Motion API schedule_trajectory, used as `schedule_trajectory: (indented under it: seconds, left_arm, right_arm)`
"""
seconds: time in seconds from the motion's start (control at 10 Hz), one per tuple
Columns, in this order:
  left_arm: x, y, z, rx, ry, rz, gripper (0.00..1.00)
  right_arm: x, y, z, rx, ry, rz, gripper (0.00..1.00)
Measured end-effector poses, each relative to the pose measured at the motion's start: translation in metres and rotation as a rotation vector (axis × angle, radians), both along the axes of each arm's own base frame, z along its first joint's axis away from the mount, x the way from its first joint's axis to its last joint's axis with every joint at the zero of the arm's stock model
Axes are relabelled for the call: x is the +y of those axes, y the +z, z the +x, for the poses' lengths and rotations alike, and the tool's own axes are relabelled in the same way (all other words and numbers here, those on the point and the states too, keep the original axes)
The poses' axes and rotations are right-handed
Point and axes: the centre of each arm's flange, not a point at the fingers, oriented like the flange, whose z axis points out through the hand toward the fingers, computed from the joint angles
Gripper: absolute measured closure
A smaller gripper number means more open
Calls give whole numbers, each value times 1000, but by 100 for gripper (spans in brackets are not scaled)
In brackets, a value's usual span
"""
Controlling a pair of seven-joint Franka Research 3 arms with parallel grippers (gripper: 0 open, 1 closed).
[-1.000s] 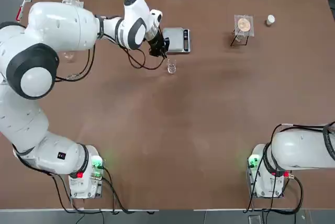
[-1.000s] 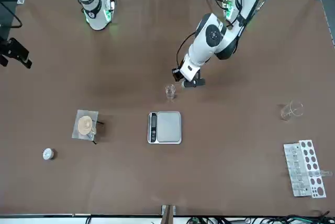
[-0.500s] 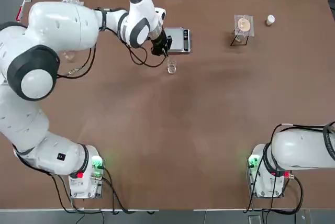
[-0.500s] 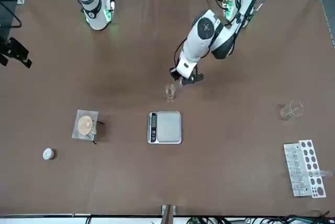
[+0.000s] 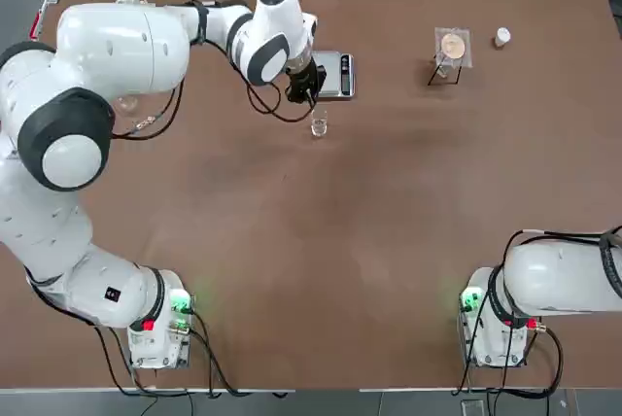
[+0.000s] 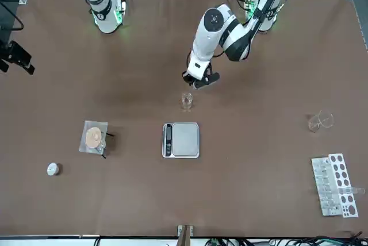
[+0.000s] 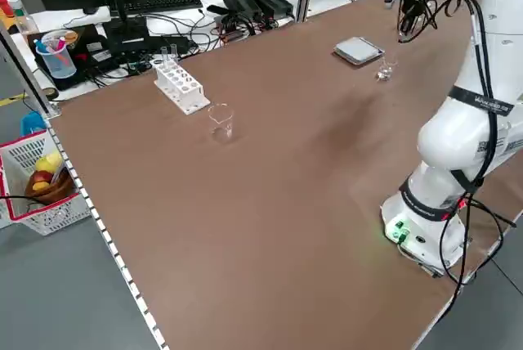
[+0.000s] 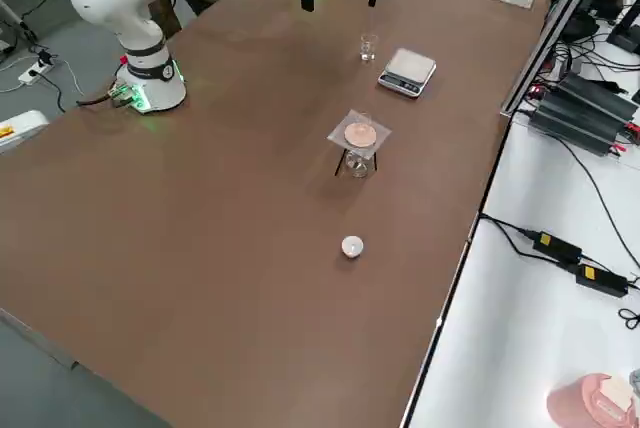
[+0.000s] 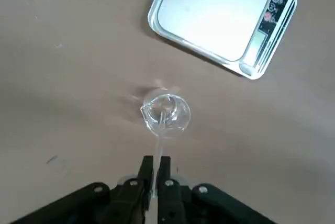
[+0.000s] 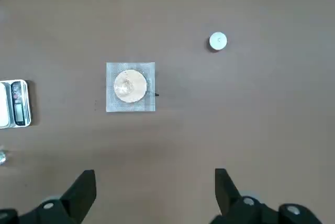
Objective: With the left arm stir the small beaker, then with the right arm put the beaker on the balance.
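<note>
Left gripper [image 9: 155,167], jaws clamped on a thin clear stirring rod [image 9: 159,130], is dipping it into the small beaker [image 9: 165,112] near the balance [image 9: 222,20]. Right gripper [image 10: 155,192] is idling, jaws apart.

Even, bright overhead light covers the matte brown table [image 5: 389,202], casting only soft, faint shadows. The square silver weighing plate [image 9: 214,12] shows pale glare. The tiny clear glass beaker [image 9: 165,113] appears slightly smeared.

Small beaker [image 5: 318,126] contents too small to tell.
</note>
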Motion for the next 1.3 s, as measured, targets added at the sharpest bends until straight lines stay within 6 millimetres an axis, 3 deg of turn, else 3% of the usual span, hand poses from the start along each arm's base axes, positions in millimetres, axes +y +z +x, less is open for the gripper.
schedule_trajectory:
  seconds: [0.6,1.0,1.3]
  left_arm:
    - [-16,-17,10,17,32,25,92]
    - [-28,-48,4,29,61,84,92]
    - [-30,-43,11,25,69,76,92]
  right_arm:
    - [8,1,-2,18,-12,3,0]
    - [18,2,-2,17,7,2,0]
    - [18,3,-2,15,6,1,0]
